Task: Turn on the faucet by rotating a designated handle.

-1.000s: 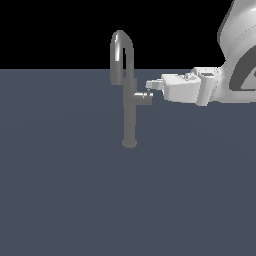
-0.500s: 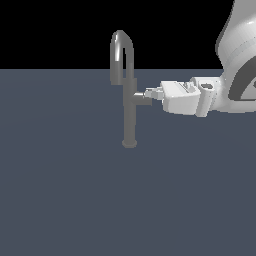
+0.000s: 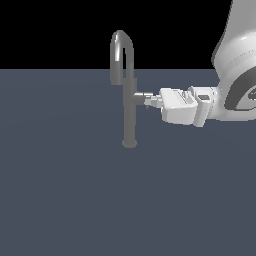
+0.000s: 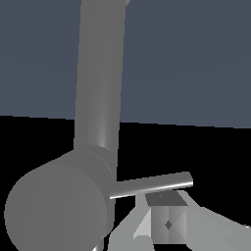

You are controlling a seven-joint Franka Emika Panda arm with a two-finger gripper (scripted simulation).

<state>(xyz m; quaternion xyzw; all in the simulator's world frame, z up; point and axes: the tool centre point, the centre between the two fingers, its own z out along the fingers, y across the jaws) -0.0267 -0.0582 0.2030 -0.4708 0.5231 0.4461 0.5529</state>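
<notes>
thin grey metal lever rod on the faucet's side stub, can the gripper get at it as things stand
Probably yes. In the exterior view the gripper is level with the stub on the tall grey metal faucet, with nothing between. In the wrist view a fingertip sits right beside the thin grey metal lever rod; contact cannot be confirmed.

Flat slate-blue floor [image 3: 65,200], black backdrop [image 3: 50,30].

Over the last second the gripper [image 3: 148,101] has travelled mainly downward in the exterior view, closing the small gap to the faucet [image 3: 129,95]. Its fingertips now reach the stubby cylinder on the column, where they previously stood just above it. In the wrist view one fingertip [image 4: 166,223] sits just beside the handle [image 4: 152,184].
</notes>
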